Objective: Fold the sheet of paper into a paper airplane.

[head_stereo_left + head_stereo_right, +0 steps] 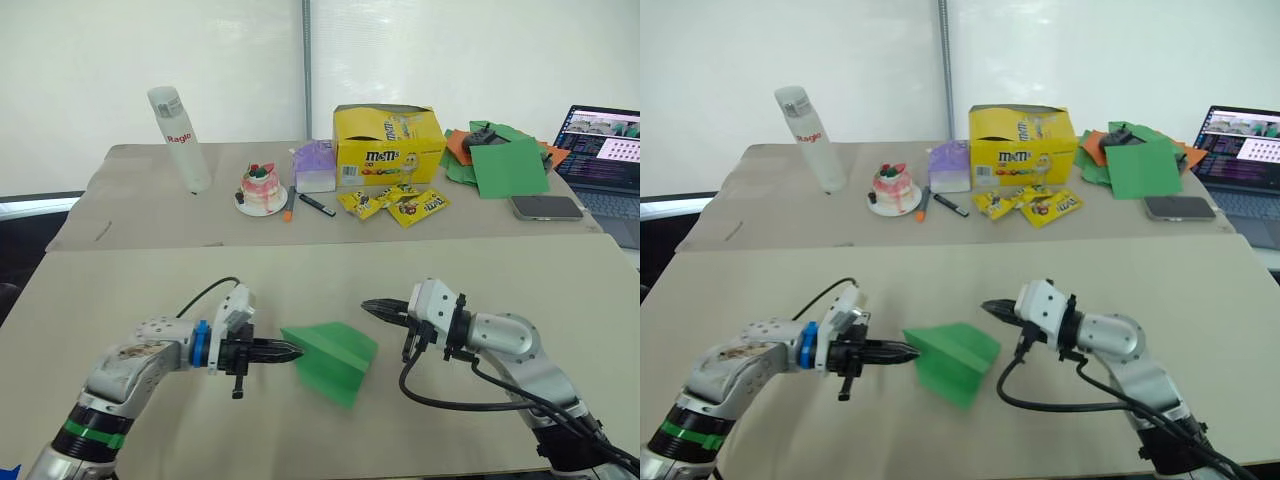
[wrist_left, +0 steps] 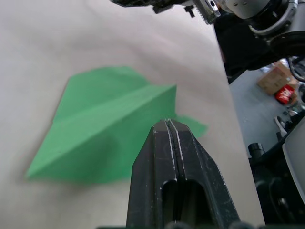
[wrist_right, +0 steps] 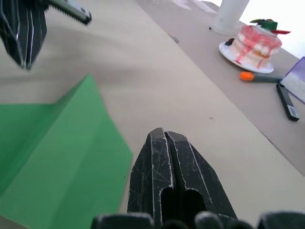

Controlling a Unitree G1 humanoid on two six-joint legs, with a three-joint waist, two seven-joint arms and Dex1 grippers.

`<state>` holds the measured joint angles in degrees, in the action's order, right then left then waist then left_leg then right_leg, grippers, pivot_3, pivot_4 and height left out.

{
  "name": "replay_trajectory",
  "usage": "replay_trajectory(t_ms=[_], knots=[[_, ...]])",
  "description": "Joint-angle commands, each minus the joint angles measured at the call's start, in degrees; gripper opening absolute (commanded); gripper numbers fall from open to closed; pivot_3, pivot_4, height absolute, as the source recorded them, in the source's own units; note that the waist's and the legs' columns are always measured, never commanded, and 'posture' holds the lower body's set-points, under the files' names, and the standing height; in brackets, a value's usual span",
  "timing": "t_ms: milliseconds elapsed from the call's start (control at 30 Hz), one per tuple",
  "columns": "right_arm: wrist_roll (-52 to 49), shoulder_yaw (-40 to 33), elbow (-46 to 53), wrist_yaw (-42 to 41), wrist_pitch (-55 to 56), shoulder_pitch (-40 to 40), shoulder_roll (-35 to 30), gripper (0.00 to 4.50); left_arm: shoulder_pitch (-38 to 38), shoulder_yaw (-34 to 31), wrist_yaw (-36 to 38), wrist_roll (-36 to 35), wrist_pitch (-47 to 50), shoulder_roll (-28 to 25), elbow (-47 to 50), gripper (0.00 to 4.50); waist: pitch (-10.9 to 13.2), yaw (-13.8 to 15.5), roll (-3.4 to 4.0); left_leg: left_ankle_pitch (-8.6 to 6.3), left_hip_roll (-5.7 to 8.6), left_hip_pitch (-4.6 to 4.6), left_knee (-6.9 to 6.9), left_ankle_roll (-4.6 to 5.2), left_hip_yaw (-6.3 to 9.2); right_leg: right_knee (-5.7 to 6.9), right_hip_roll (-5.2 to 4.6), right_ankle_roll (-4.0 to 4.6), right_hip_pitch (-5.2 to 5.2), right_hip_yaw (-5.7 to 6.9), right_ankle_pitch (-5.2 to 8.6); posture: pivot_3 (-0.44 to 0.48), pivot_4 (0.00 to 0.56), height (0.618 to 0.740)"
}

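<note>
The sheet of paper lies on the near table as a bright green creased wedge, the paper airplane [image 1: 335, 362], its point toward my left arm. My left gripper [image 1: 295, 352] is shut, and its tips sit over the wedge's pointed end with no paper visible between the fingers [image 2: 157, 143]. My right gripper [image 1: 370, 306] is also shut and hovers just past the wedge's far right corner, apart from it. From the right wrist the green paper [image 3: 62, 157] lies beside the shut fingers [image 3: 157, 157].
On the far table stand a yellow candy box [image 1: 388, 145], candy packets [image 1: 395, 203], a small cake on a plate [image 1: 262, 188], a white bottle [image 1: 180, 138] and a marker [image 1: 317, 205]. Far right are a heap of green and orange sheets [image 1: 505, 155], a phone [image 1: 546, 207] and a laptop [image 1: 610, 160].
</note>
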<state>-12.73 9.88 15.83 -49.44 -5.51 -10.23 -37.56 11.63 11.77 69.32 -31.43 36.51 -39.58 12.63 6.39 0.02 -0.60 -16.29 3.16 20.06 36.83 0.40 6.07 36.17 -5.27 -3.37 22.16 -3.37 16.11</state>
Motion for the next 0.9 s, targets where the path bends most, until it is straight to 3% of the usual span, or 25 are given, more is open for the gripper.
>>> replay_trajectory(t_ms=[33, 333, 600, 733, 900], knots=[[-0.76, -0.72, 3.5, -1.98, -2.46, -1.17, -1.73, 0.04, 1.95, 7.57, -0.27, 8.14, -5.05, 1.57, -3.71, 0.0, 0.0, 0.11, 0.01, 0.0, 0.02, 0.0, 0.0, 0.0, -0.01, 0.0, 0.0, 0.0, 0.0, 0.0, 0.0, 0.0, 0.15, 0.74], [0.75, -1.74, 5.37, -0.47, -4.62, 0.78, -2.17, 0.04, 5.58, 14.74, -1.14, 13.92, -6.06, 6.93, -6.27, 0.0, -0.01, 0.5, -0.02, 0.0, 0.02, 0.07, 0.1, 0.0, -0.01, 0.01, 0.01, 0.0, 0.0, 0.02, 0.0, 0.0, 0.15, 0.74], [1.38, -3.44, 5.44, 0.25, -5.24, 0.77, -2.89, 0.04, 6.17, 10.21, -13.57, 17.9, -7.93, 13.29, -11.78, 0.0, -0.04, 0.82, -0.08, 0.01, 0.06, 0.06, 0.24, 0.0, -0.01, 0.02, -0.03, -0.03, -0.08, 0.03, -0.02, 0.0, 0.15, 0.74], [1.31, -3.46, 5.27, 0.44, -5.47, 0.73, -2.63, 0.04, 5.93, 5.9, -15.21, 14.0, -6.69, 15.51, -10.31, 0.0, -0.05, 0.59, -0.08, 0.01, 0.01, 0.03, 0.23, -0.01, 0.0, 0.07, 0.03, -0.03, -0.05, 0.02, -0.02, 0.0, 0.15, 0.74], [0.46, -3.4, 4.85, -0.26, -6.11, 0.75, -2.64, 0.04, 3.65, 1.11, -6.81, 3.2, -4.12, 12.9, -0.9, 0.0, -0.05, 0.25, -0.08, 0.02, -0.02, 0.09, 0.19, -0.02, 0.0, 0.05, 0.05, -0.03, 0.05, 0.01, -0.02, 0.0, 0.15, 0.74]])
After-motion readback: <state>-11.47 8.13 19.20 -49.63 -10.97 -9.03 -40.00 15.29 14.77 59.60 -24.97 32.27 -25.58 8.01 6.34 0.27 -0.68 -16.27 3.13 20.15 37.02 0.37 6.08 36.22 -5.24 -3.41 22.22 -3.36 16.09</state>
